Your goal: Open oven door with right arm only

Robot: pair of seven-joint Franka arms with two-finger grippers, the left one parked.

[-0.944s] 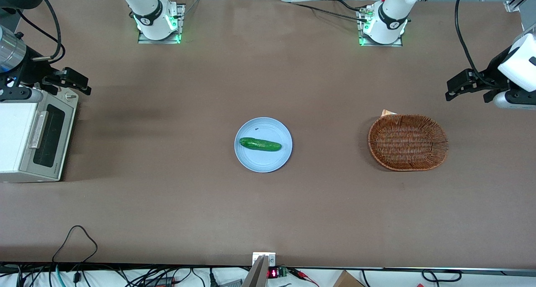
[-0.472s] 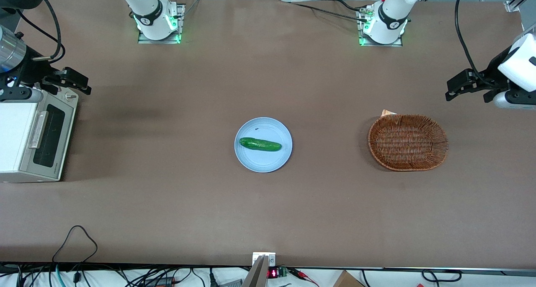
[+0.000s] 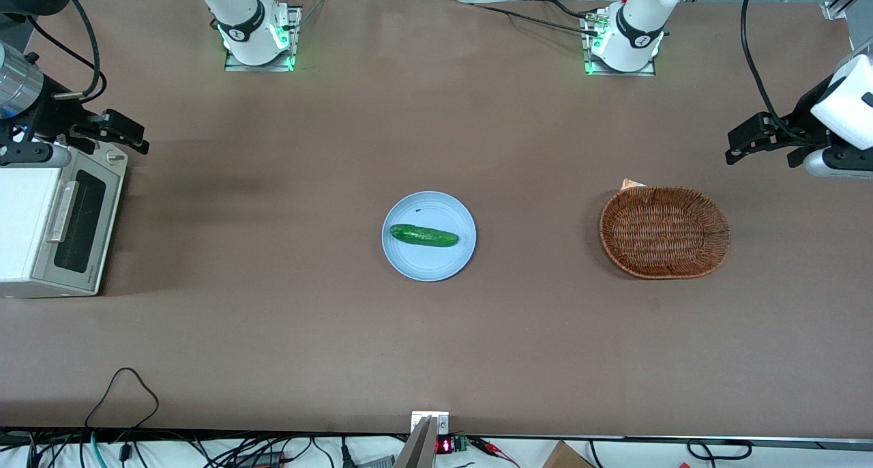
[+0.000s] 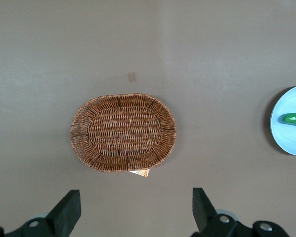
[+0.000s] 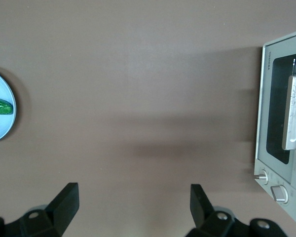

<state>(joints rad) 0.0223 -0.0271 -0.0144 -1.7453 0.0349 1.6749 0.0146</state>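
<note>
The small white toaster oven [image 3: 27,232] stands at the working arm's end of the table. Its oven door [image 3: 80,230] is closed, grey-framed with a dark window and a silver bar handle [image 3: 60,212]. The right wrist view shows the same oven door [image 5: 280,123], its handle [image 5: 293,112] and two knobs [image 5: 270,185]. The right arm [image 3: 17,93] hovers above the oven's knob end, farther from the front camera than the door. Its gripper [image 3: 119,132] [image 5: 133,197] is open, high above bare table, holding nothing.
A light blue plate [image 3: 429,263] with a green cucumber [image 3: 423,235] sits mid-table. A brown wicker basket [image 3: 664,231] lies toward the parked arm's end. Cables [image 3: 123,393] trail over the table's near edge.
The right arm's gripper has shifted very slightly; the oven door stays closed and nothing else moved.
</note>
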